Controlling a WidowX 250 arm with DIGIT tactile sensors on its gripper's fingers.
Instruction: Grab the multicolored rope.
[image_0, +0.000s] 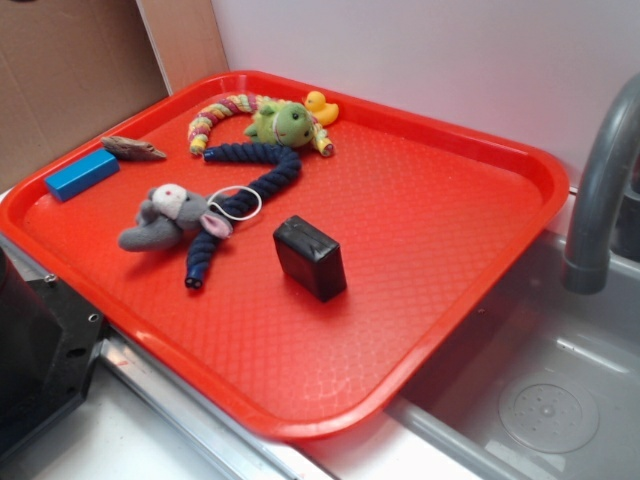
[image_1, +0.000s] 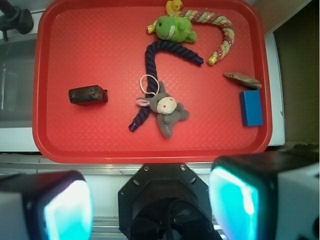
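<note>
Hovering high above the near edge of a red tray (image_1: 55, 145), my claw (image_1: 150, 205) hangs wide and holds nothing, its 2 pale fingers (image_1: 240, 200) framing the bottom of the wrist view. The multicolored rope (image_1: 225, 32) lies at the far end of the tray, well apart from me, curving in an arch of pink, yellow, green and red. A green plush toy (image_1: 175, 27) rests on 1 end of it, with a small yellow duck (image_1: 173, 6) just beside. A navy rope (image_1: 172, 50) bends close under the arch, and a grey donkey toy (image_1: 167, 110) lies on its lower stretch. A black block (image_1: 88, 95), a blue block (image_1: 251, 107) and a brown scrap (image_1: 242, 80) sit apart. To grab well, I judge I should aim for the bare curve of the arch, away from the plush, with my fingers straddling the rope crosswise and clear of the navy one.
</note>
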